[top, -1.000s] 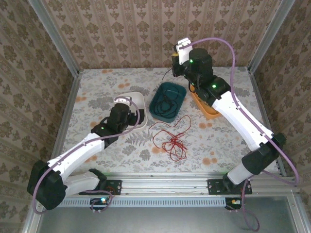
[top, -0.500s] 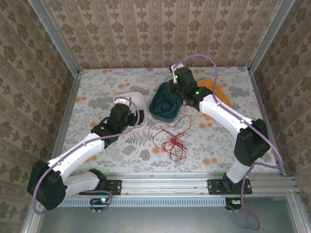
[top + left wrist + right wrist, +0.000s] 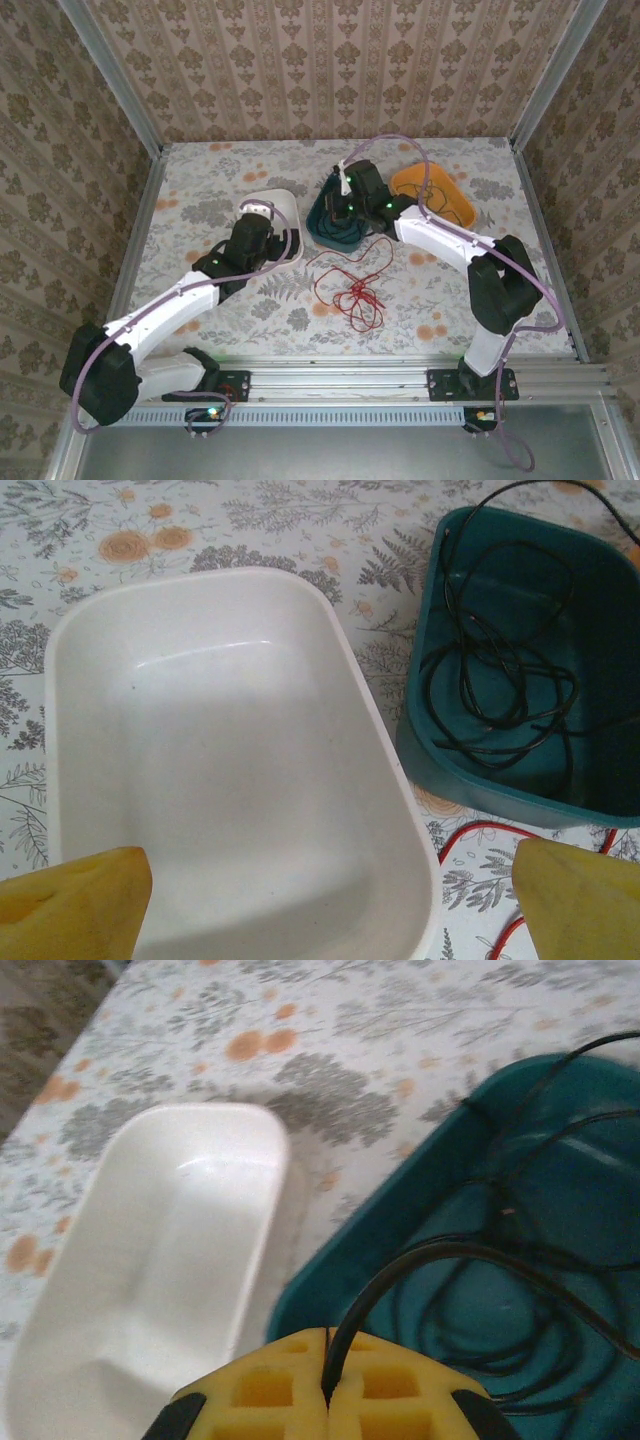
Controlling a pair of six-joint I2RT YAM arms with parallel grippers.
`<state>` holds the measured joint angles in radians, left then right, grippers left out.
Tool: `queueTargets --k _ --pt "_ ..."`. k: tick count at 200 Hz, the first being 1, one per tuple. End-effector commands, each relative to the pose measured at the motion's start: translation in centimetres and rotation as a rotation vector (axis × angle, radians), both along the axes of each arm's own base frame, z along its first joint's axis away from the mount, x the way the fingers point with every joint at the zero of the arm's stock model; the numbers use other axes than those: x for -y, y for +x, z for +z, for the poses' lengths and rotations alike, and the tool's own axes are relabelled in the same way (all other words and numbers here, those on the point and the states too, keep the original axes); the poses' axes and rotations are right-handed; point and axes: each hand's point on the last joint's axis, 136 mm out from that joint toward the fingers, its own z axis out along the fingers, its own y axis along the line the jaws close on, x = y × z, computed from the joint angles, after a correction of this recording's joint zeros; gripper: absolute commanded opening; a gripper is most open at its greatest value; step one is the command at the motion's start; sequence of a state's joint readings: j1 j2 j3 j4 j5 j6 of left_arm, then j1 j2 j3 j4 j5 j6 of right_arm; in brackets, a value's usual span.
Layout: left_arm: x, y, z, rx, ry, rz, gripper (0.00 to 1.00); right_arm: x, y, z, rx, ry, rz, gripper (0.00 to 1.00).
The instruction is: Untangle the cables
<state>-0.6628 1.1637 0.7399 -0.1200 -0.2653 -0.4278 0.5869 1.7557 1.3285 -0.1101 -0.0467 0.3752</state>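
Observation:
A black cable lies coiled inside the teal tray. One strand of the black cable rises out of the coil into my right gripper, whose yellow pads are shut on it. This right gripper hangs low over the teal tray. A red cable lies in a loose tangle on the table in front of that tray, and its edge shows as a red cable in the left wrist view. My left gripper stands open above the white tray, holding nothing.
An orange tray sits to the right of the teal one, near the right arm's forearm. The white tray stands just left of the teal tray. Patterned walls and metal posts enclose the floral table.
My right arm has swung down and left from above the orange tray to over the teal tray, still shut on the black cable. The orange tray is now uncovered. The left arm barely moved.

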Motion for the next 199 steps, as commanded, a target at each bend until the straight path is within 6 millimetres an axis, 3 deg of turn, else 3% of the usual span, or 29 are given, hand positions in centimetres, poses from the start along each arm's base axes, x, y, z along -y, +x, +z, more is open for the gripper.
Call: queueTargets --k 1,59,97,138,171,180,191,199 --pt "1.1 0.0 0.4 0.003 -0.023 -0.018 0.94 -1.6 -1.0 -0.7 -0.049 0.085 0.035 0.0" --pt "1.9 0.0 0.1 0.001 0.008 -0.032 0.95 -2.4 -1.3 -1.5 -0.1 0.17 0.038 0.0" --pt "2.1 0.0 0.1 0.002 0.01 -0.036 0.95 -1.7 1.5 -2.1 -0.139 0.233 -0.013 0.0" --pt "2.4 -0.2 0.0 -0.001 0.014 -0.048 0.95 0.5 5.0 -4.0 -0.184 0.259 -0.144 0.0" --pt "2.7 -0.2 -0.2 -0.007 0.038 -0.064 0.95 1.8 6.3 -4.8 -0.173 0.195 -0.207 0.0" --pt "2.7 -0.2 -0.1 -0.007 0.042 -0.065 0.95 2.1 6.4 -5.1 -0.173 0.168 -0.217 0.03" --pt "2.7 -0.2 0.0 -0.005 0.044 -0.069 0.95 2.5 6.6 -5.2 -0.165 0.138 -0.231 0.16" --pt "2.8 -0.2 0.0 -0.002 0.046 -0.072 0.95 2.8 6.7 -5.0 -0.155 0.121 -0.238 0.2"
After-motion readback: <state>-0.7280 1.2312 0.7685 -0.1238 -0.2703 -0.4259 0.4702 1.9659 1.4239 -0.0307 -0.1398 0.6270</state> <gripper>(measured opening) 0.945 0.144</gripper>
